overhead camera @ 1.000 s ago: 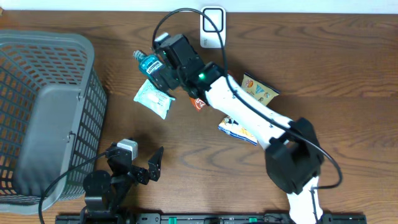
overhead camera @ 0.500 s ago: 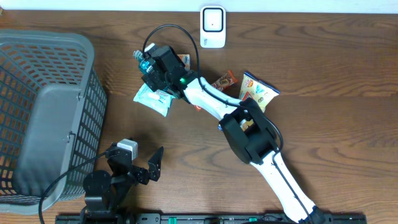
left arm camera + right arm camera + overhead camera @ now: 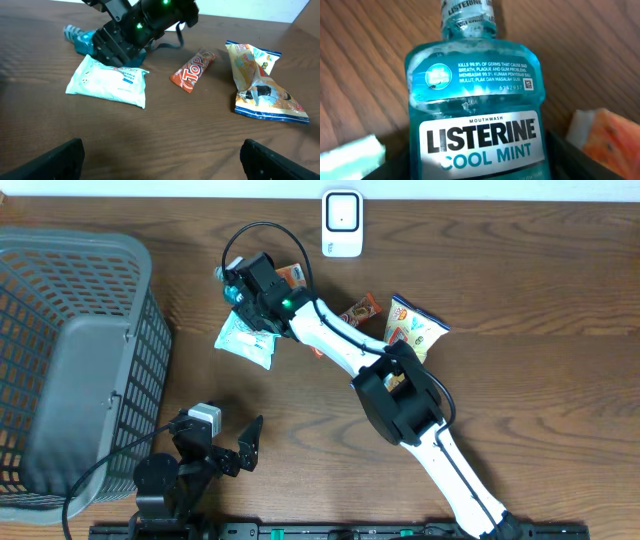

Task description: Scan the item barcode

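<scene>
The right gripper [image 3: 252, 284] has dropped over the teal plastic Listerine mouthwash bottle [image 3: 475, 100], jaws flanking it, though I can't tell whether they grip. Pickup for scanning looks underway. The left gripper [image 3: 162, 157] sits wide open.

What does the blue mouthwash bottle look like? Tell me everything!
It is a Listerine Cool Mint mouthwash bottle of clear plastic holding teal liquid, with a white label and a printed band round its neck. It lies flat on the wooden table, label up, next to a wipes pack. The right gripper's fingers flank its lower body; whether they squeeze it cannot be told.
</scene>
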Available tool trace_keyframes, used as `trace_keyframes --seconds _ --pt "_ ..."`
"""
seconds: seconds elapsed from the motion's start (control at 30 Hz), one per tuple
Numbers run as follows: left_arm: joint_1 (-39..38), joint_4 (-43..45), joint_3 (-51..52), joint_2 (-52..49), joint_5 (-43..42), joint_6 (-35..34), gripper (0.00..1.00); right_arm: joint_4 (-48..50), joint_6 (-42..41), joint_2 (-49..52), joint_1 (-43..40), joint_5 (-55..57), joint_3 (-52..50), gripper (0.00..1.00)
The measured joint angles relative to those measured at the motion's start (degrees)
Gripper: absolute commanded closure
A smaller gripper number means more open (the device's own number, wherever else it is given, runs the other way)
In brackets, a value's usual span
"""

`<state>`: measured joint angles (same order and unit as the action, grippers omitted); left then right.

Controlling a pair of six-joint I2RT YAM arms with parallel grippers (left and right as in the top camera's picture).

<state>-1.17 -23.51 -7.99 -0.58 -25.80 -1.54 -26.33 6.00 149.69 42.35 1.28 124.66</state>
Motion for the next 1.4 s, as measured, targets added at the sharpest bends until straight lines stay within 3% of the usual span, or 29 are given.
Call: trace_keyframes --seconds 0.17,0.3,0.4,0.67,0.9,1.17,1.4 --pt "0.00 0.00 0.00 -0.02 0.00 0.00 0.01 -9.92 -1.03 -1.29 0.04 1.46 1.49 0.51" --pt "0.00 0.00 0.00 -0.02 0.00 0.00 0.01 -26.62 -3.45 -2.05 -0.15 0.39 4.96 0.62" --pt "0.00 -0.02 0.00 0.00 0.00 0.00 0.00 -37.62 -4.24 -2.10 -0.70 -2.19 6.60 0.63" --pt "0.00 0.00 0.00 0.00 0.00 0.00 0.01 -53.27 0.72 -2.56 -4.94 -20.44 6.99 0.66" --pt "0.00 0.00 0.00 0.00 -0.02 0.00 0.01 -59.78 10.97 -2.10 -9.60 -34.91 6.62 0.71" --pt "0.00 0.00 0.00 -0.02 0.00 0.00 0.01 -59.74 15.30 -1.75 -12.11 -37.77 6.38 0.72" --pt "0.00 0.00 0.00 0.00 -0.02 0.00 0.01 -60.17 16.33 -1.75 -11.26 -38.64 6.38 0.57"
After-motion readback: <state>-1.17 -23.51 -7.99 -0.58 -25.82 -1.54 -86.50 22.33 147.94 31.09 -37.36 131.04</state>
